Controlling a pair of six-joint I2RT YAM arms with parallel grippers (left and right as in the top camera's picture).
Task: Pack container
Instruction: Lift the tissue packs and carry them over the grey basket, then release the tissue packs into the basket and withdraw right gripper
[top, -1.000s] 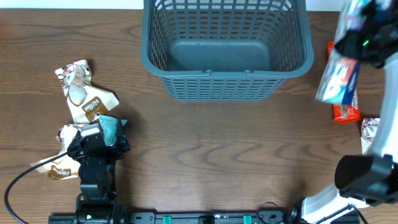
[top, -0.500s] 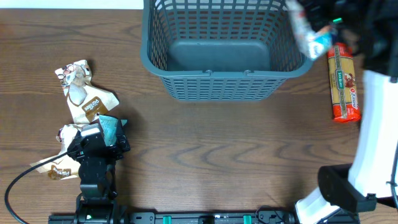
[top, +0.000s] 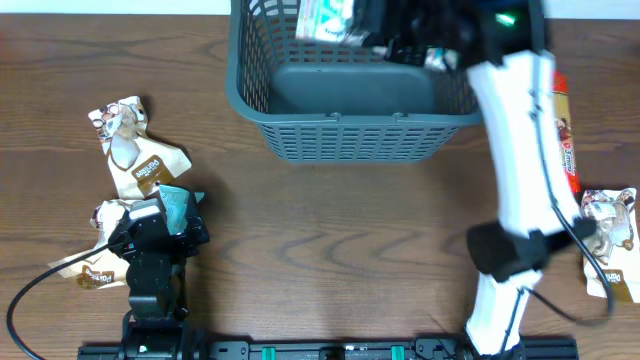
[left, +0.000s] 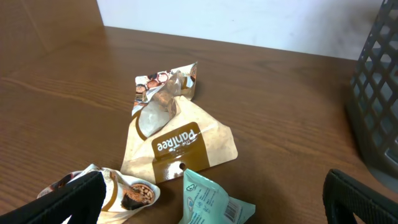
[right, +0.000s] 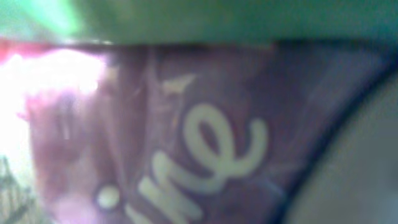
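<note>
The container, a dark grey-blue lattice basket (top: 340, 112), stands at the back centre; its wall shows at the right edge of the left wrist view (left: 379, 93). My right gripper (top: 362, 25) reaches over the basket's back and is shut on a white and blue snack packet (top: 325, 18). The right wrist view is filled by a blurred purple packet with pale lettering (right: 199, 155); the fingers are hidden. My left gripper (top: 165, 212) is open, well above the table, with a teal packet (left: 211, 202) lying on the table beyond its fingers (left: 211, 208).
A tan PanTree packet (top: 140, 160) (left: 177, 140) and a brown-and-white packet (top: 95, 270) (left: 124, 193) lie by the left gripper. A red tube (top: 565, 120) and another snack packet (top: 610, 225) lie at the right edge, partly behind the right arm.
My right arm has swung left from the right edge with the packet, to over the basket. The packet at the right is uncovered. The left arm has not moved.
</note>
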